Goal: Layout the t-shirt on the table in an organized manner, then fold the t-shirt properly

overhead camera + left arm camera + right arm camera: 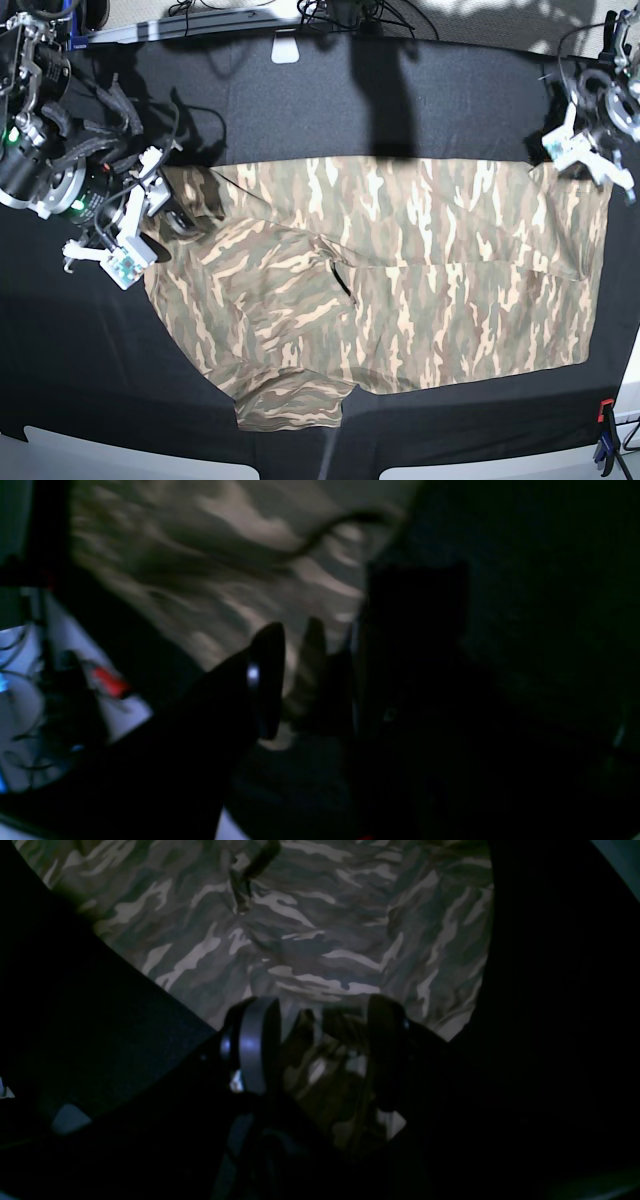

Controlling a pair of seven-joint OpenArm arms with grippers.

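The camouflage t-shirt lies spread wide across the black table, with a dark slit-like fold near its middle. My right gripper sits at the shirt's left end. In the right wrist view that gripper is part open above the t-shirt, with nothing held between its fingers. My left gripper is at the shirt's far right corner. In the blurred left wrist view this gripper is part open above the t-shirt, with nothing held between its dark fingers.
A red clamp sits at the table's front right edge. A blue and red clamp holds the cloth at the front right corner. Cables and a white patch lie along the back edge.
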